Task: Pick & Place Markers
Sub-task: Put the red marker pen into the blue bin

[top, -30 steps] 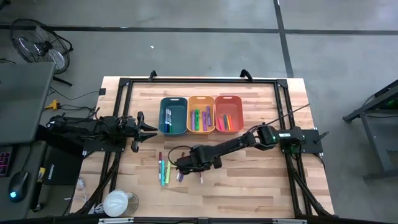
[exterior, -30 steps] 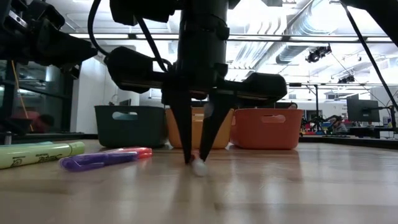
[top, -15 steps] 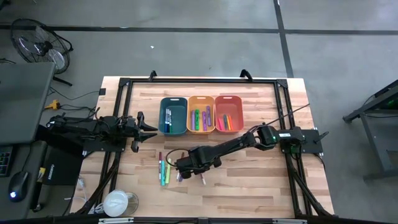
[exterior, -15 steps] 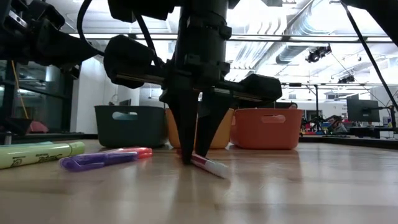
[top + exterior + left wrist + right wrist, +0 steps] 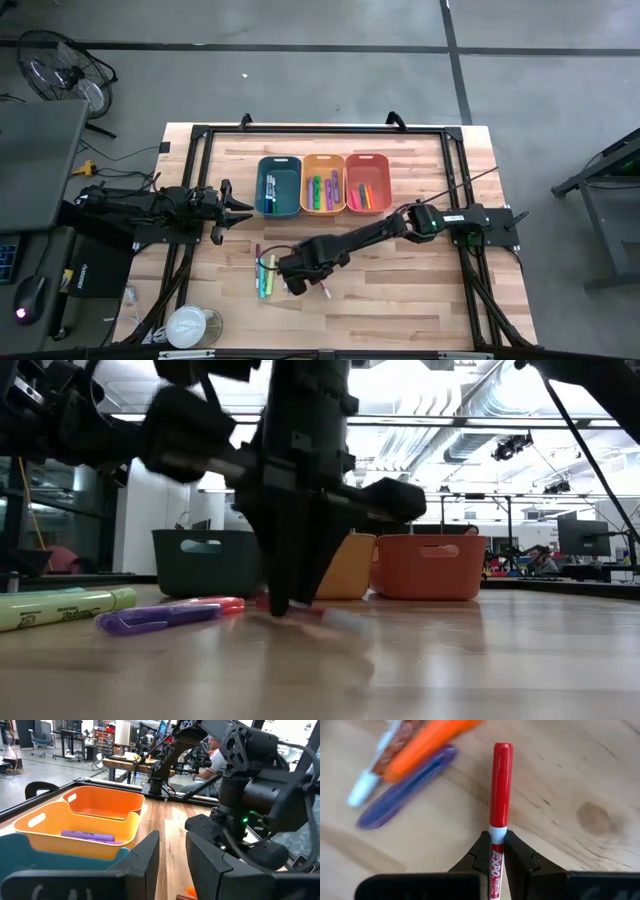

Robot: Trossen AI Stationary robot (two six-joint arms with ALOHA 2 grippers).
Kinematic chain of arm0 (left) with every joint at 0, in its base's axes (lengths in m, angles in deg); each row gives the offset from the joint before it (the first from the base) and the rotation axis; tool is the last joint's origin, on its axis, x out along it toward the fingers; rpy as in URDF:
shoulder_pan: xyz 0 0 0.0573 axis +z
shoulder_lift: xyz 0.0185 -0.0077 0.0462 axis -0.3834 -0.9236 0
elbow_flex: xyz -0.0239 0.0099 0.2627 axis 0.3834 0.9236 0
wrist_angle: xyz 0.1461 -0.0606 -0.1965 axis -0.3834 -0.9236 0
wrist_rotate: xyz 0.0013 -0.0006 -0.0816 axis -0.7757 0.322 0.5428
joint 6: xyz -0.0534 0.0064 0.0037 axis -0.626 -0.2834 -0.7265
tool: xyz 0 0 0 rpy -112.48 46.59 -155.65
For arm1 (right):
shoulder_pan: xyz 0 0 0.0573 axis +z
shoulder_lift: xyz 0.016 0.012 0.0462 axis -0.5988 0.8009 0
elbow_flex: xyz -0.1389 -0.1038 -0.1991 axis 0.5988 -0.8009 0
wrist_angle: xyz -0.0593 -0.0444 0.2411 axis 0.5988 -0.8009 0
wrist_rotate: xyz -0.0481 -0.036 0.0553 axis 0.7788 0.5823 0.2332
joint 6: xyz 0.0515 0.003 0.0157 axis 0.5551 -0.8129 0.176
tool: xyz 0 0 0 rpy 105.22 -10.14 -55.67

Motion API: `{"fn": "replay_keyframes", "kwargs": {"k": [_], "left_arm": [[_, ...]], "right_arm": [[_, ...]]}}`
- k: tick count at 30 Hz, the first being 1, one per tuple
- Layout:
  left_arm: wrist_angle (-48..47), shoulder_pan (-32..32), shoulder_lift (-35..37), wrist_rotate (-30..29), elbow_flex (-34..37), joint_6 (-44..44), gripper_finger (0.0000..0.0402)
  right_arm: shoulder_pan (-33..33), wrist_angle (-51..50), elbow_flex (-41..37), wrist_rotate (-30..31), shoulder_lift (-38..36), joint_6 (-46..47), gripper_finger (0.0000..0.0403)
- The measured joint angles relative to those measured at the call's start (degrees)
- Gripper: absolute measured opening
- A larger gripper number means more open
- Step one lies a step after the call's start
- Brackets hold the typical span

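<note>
My right gripper (image 5: 496,852) hangs over the middle of the table (image 5: 296,274), shut on a red-capped white marker (image 5: 500,785). In the low view the marker (image 5: 330,617) sticks out sideways from the blurred gripper (image 5: 285,600). Other markers lie loose on the wood beside it: purple (image 5: 407,787), orange (image 5: 427,745), and a yellow-green one (image 5: 65,608). More markers lie in the teal bin (image 5: 279,186), yellow-orange bin (image 5: 323,184) and orange bin (image 5: 367,183). My left gripper (image 5: 240,207) waits at the table's left, open (image 5: 172,855). My right gripper pinches the marker's white barrel just behind the red cap (image 5: 498,834) between its two fingers (image 5: 481,854). The fingers come from above, pointing down, and lie across the marker. The marker lies almost level, lifted a little clear of the table.
The three bins stand in a row at the table's far middle. A black frame (image 5: 200,135) runs round the table. A white round thing (image 5: 188,325) sits at the near left corner. Bare wood lies right of the gripper (image 5: 400,290).
My right gripper has shut on the red-capped marker, rolled its wrist and risen, drifting toward the table's near left. The marker has turned about from end-on to sideways in the low view and has come up off the wood.
</note>
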Motion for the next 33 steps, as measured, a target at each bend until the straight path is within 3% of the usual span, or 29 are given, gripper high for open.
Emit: {"fn": "replay_keyframes", "kwargs": {"k": [13, 25, 33], "left_arm": [[0.01, 0.02, 0.01, 0.00, 0.01, 0.01, 0.0094], [0.02, 0.00, 0.02, 0.00, 0.02, 0.00, 0.0094], [0.02, 0.02, 0.02, 0.00, 0.02, 0.00, 0.0094]], "right_arm": [[-2.79, -7.21, 8.31, 2.16, -0.24, -12.45, 0.0019], [-10.64, -0.94, 8.23, 7.45, -6.63, -21.98, 0.0017], [-17.06, 8.01, 8.21, 6.68, -6.99, -28.46, 0.0016]]}}
